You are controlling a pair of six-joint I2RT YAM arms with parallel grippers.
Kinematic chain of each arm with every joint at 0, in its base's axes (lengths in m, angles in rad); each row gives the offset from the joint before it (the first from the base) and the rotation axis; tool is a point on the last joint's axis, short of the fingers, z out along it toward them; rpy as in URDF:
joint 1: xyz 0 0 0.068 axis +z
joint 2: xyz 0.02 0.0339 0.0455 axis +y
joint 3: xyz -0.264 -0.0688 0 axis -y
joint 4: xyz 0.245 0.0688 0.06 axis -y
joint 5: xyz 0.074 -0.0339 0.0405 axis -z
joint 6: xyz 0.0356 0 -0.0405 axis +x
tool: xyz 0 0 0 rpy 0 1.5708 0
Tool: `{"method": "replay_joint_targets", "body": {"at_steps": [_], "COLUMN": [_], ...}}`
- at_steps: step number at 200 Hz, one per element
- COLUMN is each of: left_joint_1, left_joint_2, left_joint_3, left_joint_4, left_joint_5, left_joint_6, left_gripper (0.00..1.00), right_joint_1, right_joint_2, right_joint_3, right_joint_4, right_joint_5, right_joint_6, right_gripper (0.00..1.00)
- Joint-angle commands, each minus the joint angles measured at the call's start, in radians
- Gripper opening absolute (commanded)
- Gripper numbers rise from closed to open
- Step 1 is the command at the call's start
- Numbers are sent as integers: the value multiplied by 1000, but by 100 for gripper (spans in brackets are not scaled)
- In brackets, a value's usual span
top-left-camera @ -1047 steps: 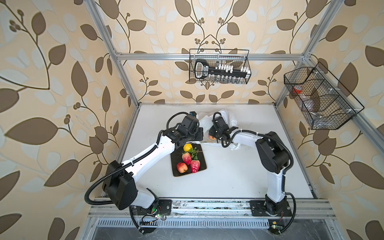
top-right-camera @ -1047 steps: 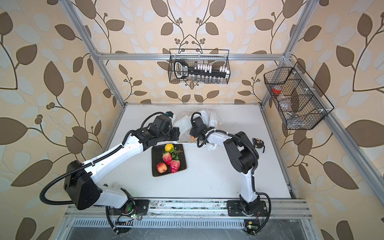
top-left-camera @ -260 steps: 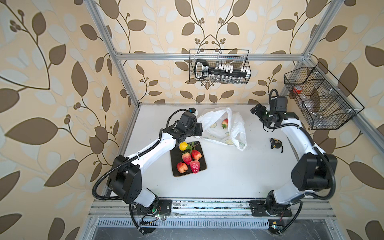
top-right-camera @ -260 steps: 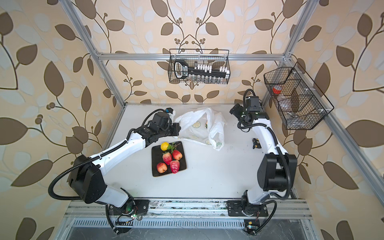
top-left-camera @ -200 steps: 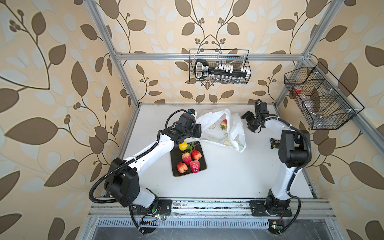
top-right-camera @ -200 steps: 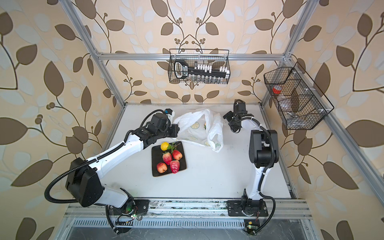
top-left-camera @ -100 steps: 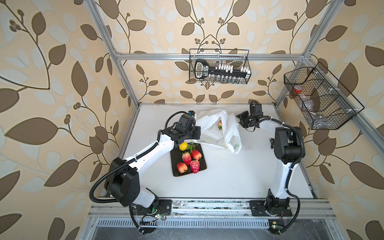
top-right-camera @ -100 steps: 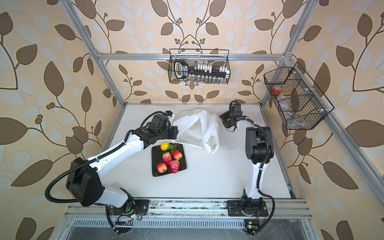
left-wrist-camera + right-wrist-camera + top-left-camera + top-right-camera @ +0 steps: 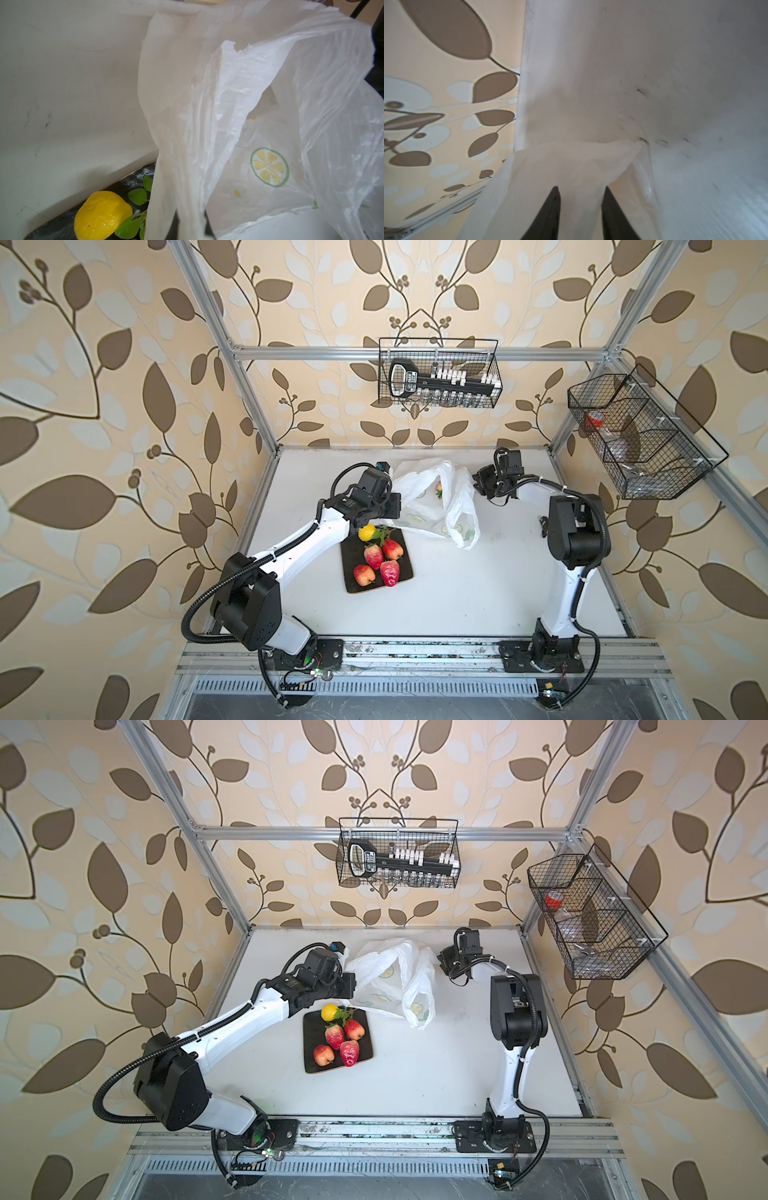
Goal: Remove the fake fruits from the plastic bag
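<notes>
My L claw (image 9: 191,224) is clenched on the bag (image 9: 432,506) rim, mid desk by the far edge. R claw (image 9: 581,207) has its film btwn jaws, can't tell if pinched. I'd spread rims gently; red fruit (image 9: 439,488) inside.

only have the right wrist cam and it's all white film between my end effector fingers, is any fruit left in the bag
observer: Yes, in a top view one reddish fruit shows inside the open plastic bag.
operator: is the other arm on it
observer: The left end effector is shut on the bag's opposite rim.
operator: what's out so far
observer: Four red fruits, a yellow fruit and a green sprig lie on the black plate.
</notes>
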Motion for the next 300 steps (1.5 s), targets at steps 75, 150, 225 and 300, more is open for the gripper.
{"method": "replay_joint_targets", "body": {"at_steps": [75, 150, 225, 300], "left_joint_1": [-1, -15, -39, -70], "left_joint_2": [-62, 34, 58, 30], "left_joint_3": [-129, -151, -156, -155], "left_joint_4": [219, 381, 425, 390], "left_joint_5": [-120, -69, -43, -12], "left_joint_6": [-167, -226, -202, -154], "left_gripper": [0, 0, 0, 0], "right_joint_1": [15, 58, 9, -17], "right_joint_2": [-177, -306, -248, -274], "right_joint_3": [86, 133, 49, 68], "right_joint_4": [-80, -191, -240, -312], "right_joint_5": [-43, 39, 178, 280], "right_joint_6": [-99, -210, -308, -455], "right_gripper": [0, 0, 0, 64]}}
